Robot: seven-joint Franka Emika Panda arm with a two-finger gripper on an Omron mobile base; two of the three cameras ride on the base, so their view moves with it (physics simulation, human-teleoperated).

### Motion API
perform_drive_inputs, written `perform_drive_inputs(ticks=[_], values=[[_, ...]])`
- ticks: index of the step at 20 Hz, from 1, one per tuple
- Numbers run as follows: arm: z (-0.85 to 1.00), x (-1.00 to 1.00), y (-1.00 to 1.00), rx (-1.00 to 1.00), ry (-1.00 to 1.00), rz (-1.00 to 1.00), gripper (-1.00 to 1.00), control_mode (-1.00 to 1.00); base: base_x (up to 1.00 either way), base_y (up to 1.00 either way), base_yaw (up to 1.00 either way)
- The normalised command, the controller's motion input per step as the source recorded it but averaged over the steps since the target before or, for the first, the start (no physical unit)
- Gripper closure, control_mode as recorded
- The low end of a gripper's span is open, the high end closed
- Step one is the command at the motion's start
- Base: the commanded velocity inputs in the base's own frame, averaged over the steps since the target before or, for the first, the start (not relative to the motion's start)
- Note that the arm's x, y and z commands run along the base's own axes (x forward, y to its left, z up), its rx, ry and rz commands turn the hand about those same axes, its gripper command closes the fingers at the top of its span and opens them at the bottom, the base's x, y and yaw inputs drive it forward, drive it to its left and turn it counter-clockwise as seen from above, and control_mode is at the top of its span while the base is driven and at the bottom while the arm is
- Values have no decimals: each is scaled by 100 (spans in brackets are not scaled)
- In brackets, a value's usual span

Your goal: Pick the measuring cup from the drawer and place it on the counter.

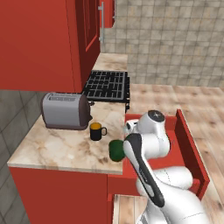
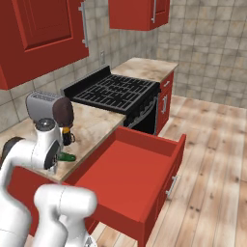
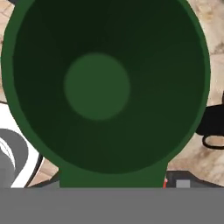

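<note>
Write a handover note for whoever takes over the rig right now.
Tool: hidden behind the arm in the base views, so its state can't be read; the cup sits right in front of the hand camera, bowl facing it, so it is probably held.
Cup: at the counter edge near the black mug; contact with the counter unclear.
Drawer: open, nothing visible inside.
Done: cup is out of the drawer.
Left: confirm it rests on the counter, release, retract.
</note>
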Motion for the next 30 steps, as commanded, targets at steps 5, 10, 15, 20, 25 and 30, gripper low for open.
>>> perform_drive_inputs(ticks=[5, 10, 15, 20, 25, 30], values=[[-22, 40, 51, -2, -17, -47, 100, -100, 0, 0, 0], [-22, 79, 26, 0, -7, -32, 100, -100, 0, 0, 0], [-6, 91, 13, -2, 11, -4, 100, -100, 0, 0, 0], [0, 79, 1, -6, 31, 0, 100, -100, 0, 0, 0], [-27, 43, 30, -11, 31, 1, 100, -100, 0, 0, 0], [-54, 30, 43, -11, 20, 0, 100, -100, 0, 0, 0]])
